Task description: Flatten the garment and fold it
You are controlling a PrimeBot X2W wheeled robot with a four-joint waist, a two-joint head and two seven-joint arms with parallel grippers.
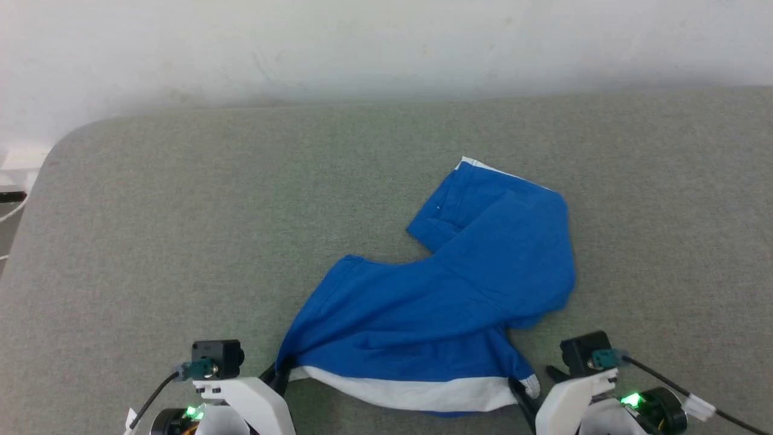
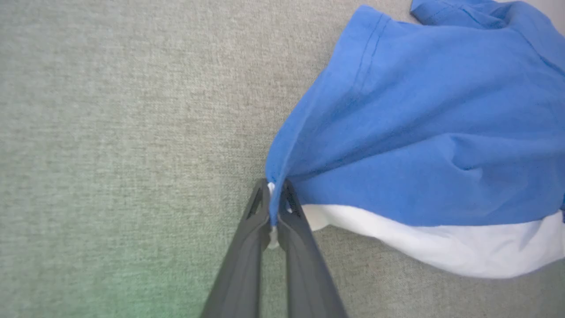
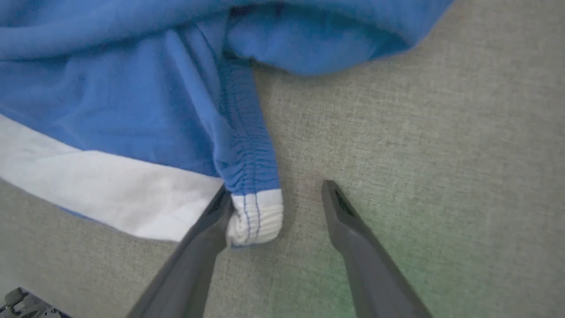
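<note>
Though the head view cuts both arms off at the near edge, the dark tips of each tool show against the garment's (image 1: pixel 435 302) near hem. The left tool (image 1: pixel 281 374) is half hidden behind the blue cloth there. The left wrist view settles it: the left tool (image 2: pixel 273 198) is closed tight on the garment's (image 2: pixel 419 132) near left corner, with cloth pinched between the fingers.

The right tool (image 1: pixel 522 393) sits at the near right corner. In the right wrist view the right tool (image 3: pixel 278 194) is open and grips nothing. One finger touches the gathered waistband end (image 3: pixel 254 216); the other stands apart over bare tabletop (image 3: pixel 441 154).

The garment (image 3: pixel 132 110) lies crumpled on the grey fabric tabletop (image 1: pixel 151 241), right of centre, and runs from the near edge toward the far right. It is doubled over itself, so the underside layers are hidden. A white band (image 1: pixel 416 391) runs along the near edge between the two tools. A white speck (image 1: pixel 437 207) on the far part is too small to make out. A pale wall (image 1: pixel 386 48) is behind the tabletop.
</note>
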